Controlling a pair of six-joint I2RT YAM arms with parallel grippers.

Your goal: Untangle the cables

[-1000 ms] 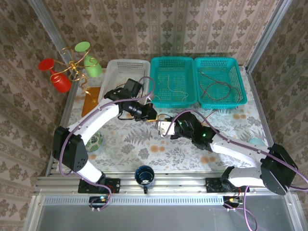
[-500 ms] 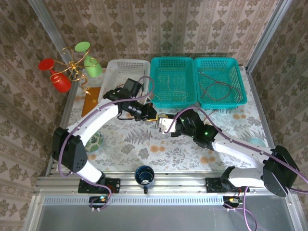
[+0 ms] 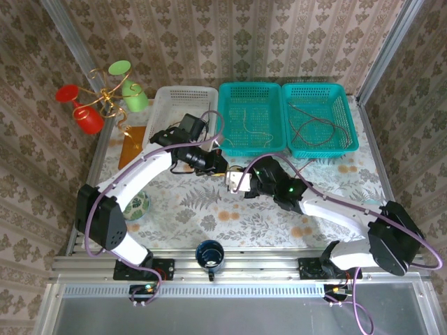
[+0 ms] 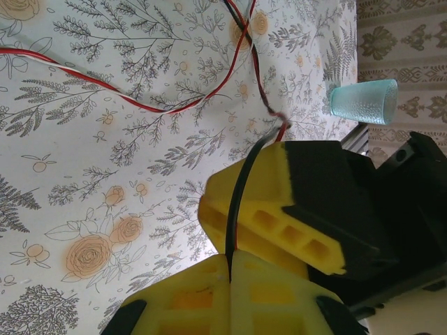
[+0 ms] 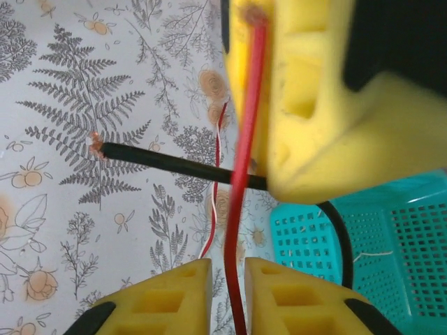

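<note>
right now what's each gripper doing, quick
Left gripper: closed, pinching the black cable.
Right gripper: closing around the red cable.

Bright, even light from above washes the flowered desk (image 3: 202,209), casting only faint, soft-edged shadows. Close to the wrist lenses, the yellow fingers (image 5: 314,125) and the cables (image 5: 244,139) blur, while the desk pattern behind them stays crisp.
</note>
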